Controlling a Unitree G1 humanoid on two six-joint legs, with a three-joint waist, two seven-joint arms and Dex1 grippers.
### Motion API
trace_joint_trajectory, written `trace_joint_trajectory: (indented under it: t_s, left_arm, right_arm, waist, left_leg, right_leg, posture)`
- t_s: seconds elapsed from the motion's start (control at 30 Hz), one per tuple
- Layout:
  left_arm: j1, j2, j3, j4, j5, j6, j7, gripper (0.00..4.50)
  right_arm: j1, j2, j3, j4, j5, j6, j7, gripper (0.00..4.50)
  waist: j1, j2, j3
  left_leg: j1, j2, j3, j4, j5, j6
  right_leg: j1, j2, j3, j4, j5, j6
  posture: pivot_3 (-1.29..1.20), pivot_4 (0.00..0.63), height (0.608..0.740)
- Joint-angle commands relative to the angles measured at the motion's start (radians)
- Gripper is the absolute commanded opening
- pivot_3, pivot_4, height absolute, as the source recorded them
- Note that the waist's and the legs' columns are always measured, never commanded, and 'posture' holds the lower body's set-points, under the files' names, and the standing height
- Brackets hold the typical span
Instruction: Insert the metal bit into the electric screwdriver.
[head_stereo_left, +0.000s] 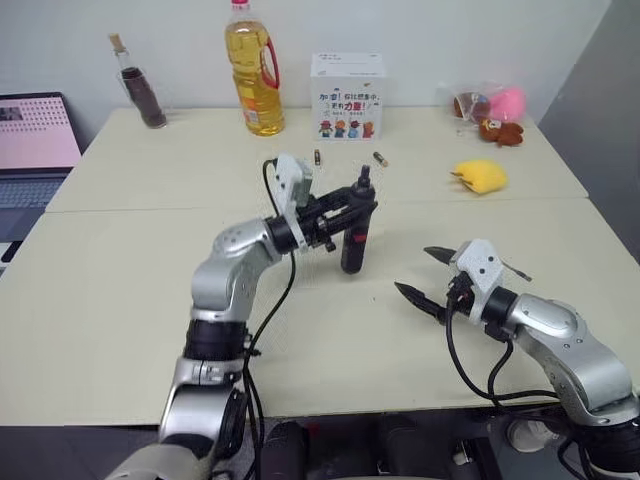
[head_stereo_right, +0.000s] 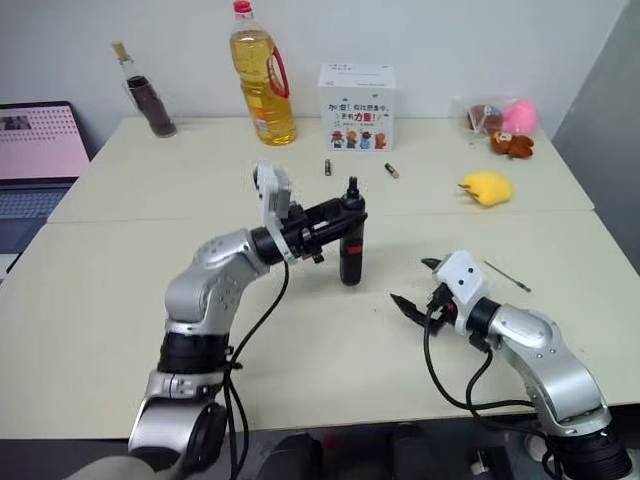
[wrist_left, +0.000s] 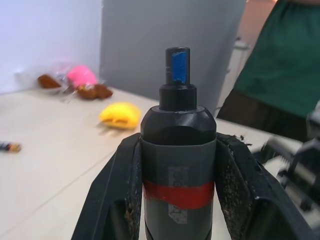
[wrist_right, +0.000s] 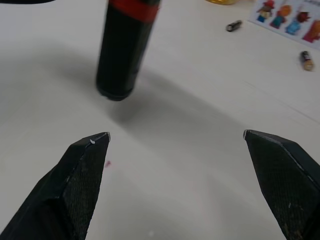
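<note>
The electric screwdriver (head_stereo_left: 355, 238), dark with a red band (wrist_left: 178, 194) and a blue tip (wrist_left: 177, 65), is held upright just above the middle of the table. My left gripper (head_stereo_left: 345, 210) is shut on its body from the left, one finger (wrist_left: 120, 190) on each side. To the right and nearer the front edge, my right gripper (head_stereo_left: 412, 269) is open with nothing in it and points toward the screwdriver's lower end (wrist_right: 122, 50). The metal bit (head_stereo_right: 505, 275), a thin silver rod, lies flat on the table just right of the right gripper.
Along the back stand a dark bottle (head_stereo_left: 140, 85), an oil bottle (head_stereo_left: 254, 70) and a white box (head_stereo_left: 347, 95). Two batteries (head_stereo_left: 317, 157) lie before the box. A yellow toy (head_stereo_left: 478, 176) and bagged plush toys (head_stereo_left: 490, 105) sit back right. A laptop (head_stereo_left: 35, 140) is far left. A person in green (wrist_left: 290, 60) stands to the right of the table.
</note>
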Motion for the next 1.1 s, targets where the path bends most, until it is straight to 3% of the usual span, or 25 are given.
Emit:
trace_joint_trajectory:
  t_s: [0.03, 0.37, 0.63, 0.8, 0.93, 1.1]
  left_arm:
    - [0.061, 0.061, -0.026, -0.107, 0.013, -0.046, -0.001, 1.64]
    - [0.158, 0.182, -0.038, -0.144, -0.017, -0.028, -0.028, 1.64]
    - [0.156, 0.197, -0.042, -0.14, -0.033, -0.039, -0.003, 1.64]
    - [0.144, 0.226, -0.044, -0.142, -0.042, -0.027, -0.018, 1.64]
    - [0.135, 0.25, -0.063, -0.144, -0.049, -0.018, -0.035, 1.64]
    - [0.124, 0.268, -0.074, -0.146, -0.061, -0.009, -0.049, 1.64]
  right_arm:
    - [-0.008, -0.008, -0.036, 0.032, -0.049, -0.024, -0.025, 4.5]
    - [-0.05, -0.089, -0.08, 0.163, -0.151, -0.025, -0.013, 4.5]
    - [-0.128, -0.182, -0.094, 0.338, -0.21, -0.054, 0.034, 4.5]
    - [-0.253, -0.284, -0.025, 0.52, -0.239, -0.061, 0.196, 4.5]
    - [-0.455, -0.303, 0.055, 0.722, -0.229, 0.029, 0.38, 4.5]
    - [-0.668, -0.342, 0.192, 0.995, -0.337, -0.021, 0.577, 4.5]
  waist:
    - [0.0, 0.0, 0.0]
    - [0.0, 0.0, 0.0]
    - [-0.002, 0.001, 0.0]
    - [-0.003, 0.001, 0.0]
    - [-0.008, 0.001, 0.0]
    - [-0.004, 0.001, 0.0]
  left_leg:
    - [0.001, 0.0, 0.0, -0.001, 0.0, 0.0]
    - [0.005, 0.0, 0.003, -0.002, 0.0, 0.0]
    - [0.006, 0.0, 0.003, -0.002, 0.0, 0.0]
    - [0.006, 0.0, 0.004, -0.002, 0.0, 0.0]
    - [0.007, 0.0, 0.004, -0.003, 0.0, 0.0]
    - [0.007, 0.0, 0.004, -0.003, 0.0, 0.0]
  right_leg:
    - [0.0, 0.0, 0.0, 0.0, 0.0, 0.0]
    - [0.003, 0.001, 0.002, -0.001, 0.0, 0.0]
    - [0.003, 0.001, 0.003, -0.001, 0.0, 0.0]
    - [0.003, 0.002, 0.003, -0.001, 0.0, 0.0]
    - [0.003, 0.002, 0.003, -0.001, 0.0, 0.0]
    - [0.003, 0.002, 0.003, -0.001, 0.0, 0.0]
  posture:
    - [0.0, 0.15, 0.74]
    - [0.0, 0.15, 0.74]
    - [0.0, 0.15, 0.74]
    - [0.0, 0.15, 0.74]
    - [0.0, 0.15, 0.74]
    - [0.0, 0.15, 0.74]
